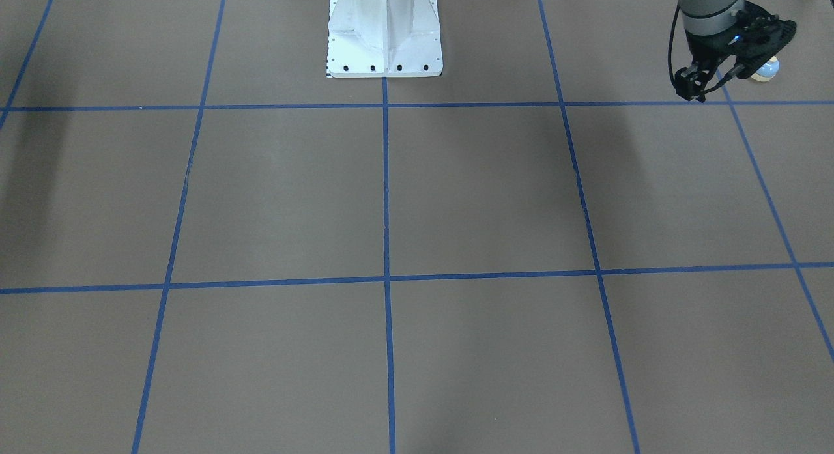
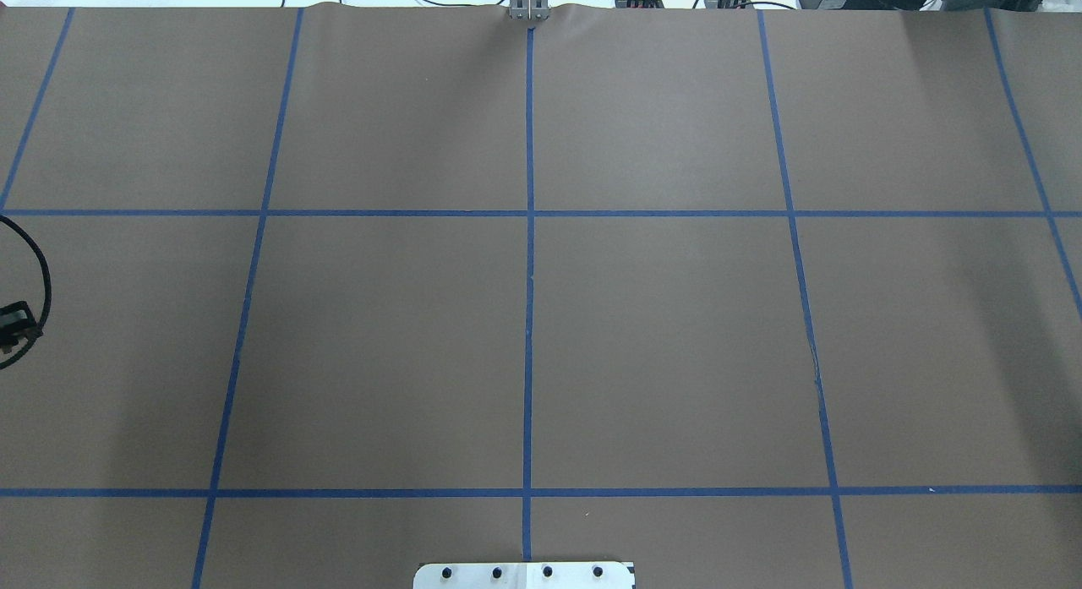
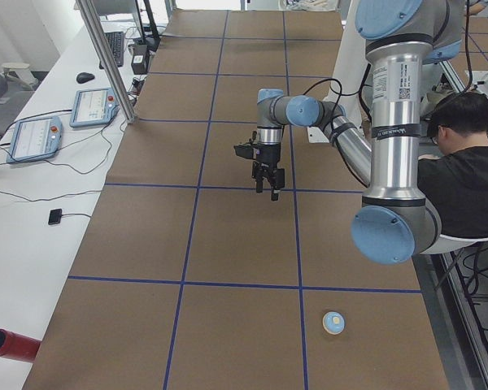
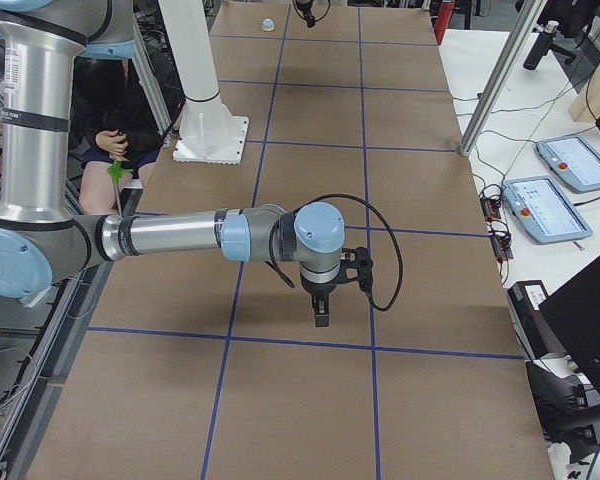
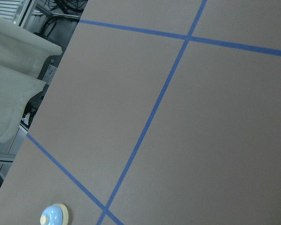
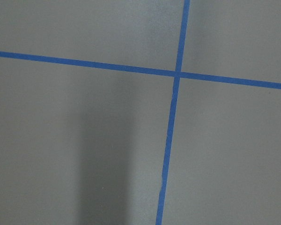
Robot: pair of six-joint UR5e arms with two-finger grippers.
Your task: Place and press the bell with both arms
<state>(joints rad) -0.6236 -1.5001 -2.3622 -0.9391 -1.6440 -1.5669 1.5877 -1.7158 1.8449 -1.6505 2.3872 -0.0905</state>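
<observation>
Sitting upright near the robot-side left corner of the brown, blue-taped table [image 3: 228, 244], the small light-blue dome bell with cream base [image 3: 333, 322] is apart from the black left gripper [image 3: 267, 185] and well apart from the right gripper [image 4: 320, 315], and the left claw is open, but I cannot tell whether the right one is released or clenched.

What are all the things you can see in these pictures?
bell: one, light blue with a cream base, on the table near its left end.
table: one, brown cover with blue tape lines.
pedestal: one, white, bolted down at the robot's side.
control tablets: two, grey, on the white side bench.
tube: one, red, at the bench edge.
person: one, black shirt, seated behind the near arm.
left arm: one, silver with light-blue caps.
left tool: one, black, above the table, not touching the bell.
right arm: one, same colours.
right tool: one, black, pointing down over the table.
</observation>
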